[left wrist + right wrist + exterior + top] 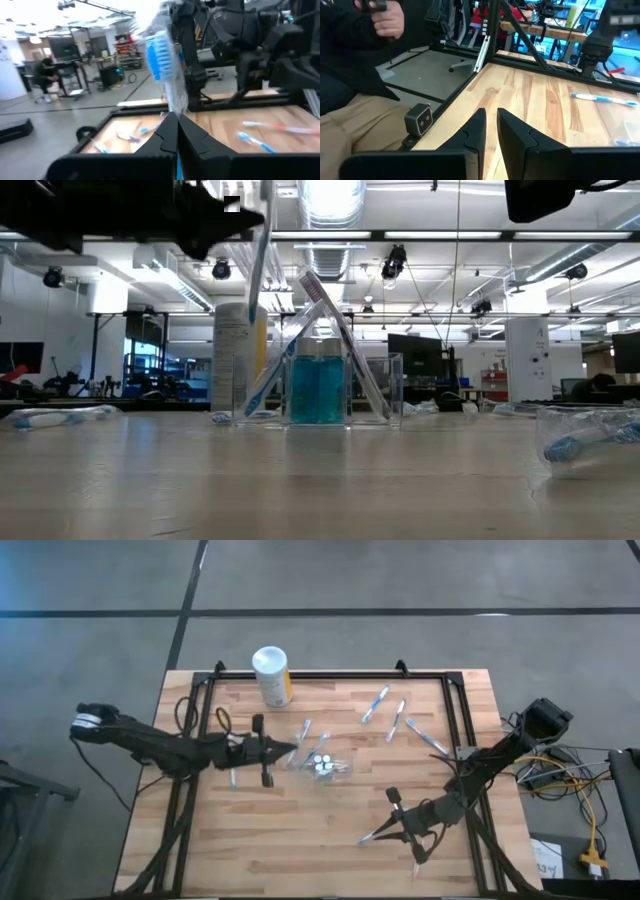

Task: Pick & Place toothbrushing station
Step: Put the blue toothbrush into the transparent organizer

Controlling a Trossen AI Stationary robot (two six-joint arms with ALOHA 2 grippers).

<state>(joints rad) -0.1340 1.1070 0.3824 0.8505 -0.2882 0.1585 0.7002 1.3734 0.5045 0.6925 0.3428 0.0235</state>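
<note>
A clear plastic cup (322, 766) stands mid-table (345, 390). It holds small teal tubes (318, 390) with white caps, and toothbrushes (345, 345) lean on its rim. My left gripper (290, 752), just left of the cup, is shut on a wrapped toothbrush (160, 55) with blue bristles; this brush also shows in the low view (258, 270). My right gripper (490, 125) is shut and holds nothing, well above the table's near right (385, 832). A toothbrush (370, 836) lies below its fingertips. Loose toothbrushes (397, 720) lie flat at the far right. My left gripper pinches the toothbrush's shaft (173, 107) between its two fingers, some way from the bristle head. The fingers come level from the table's left and lie across the brush. The brush stands nearly upright and lifted clear, its blue lower end (250, 312) above and left of the cup's rim.
A white canister with a yellow label (271, 675) stands at the far edge behind the cup. A wrapped toothbrush (590, 442) lies at the near right, another (50, 416) at the left. A person (365, 75) sits beyond the near edge. Black frame bars (455, 710) run along the table's sides.
</note>
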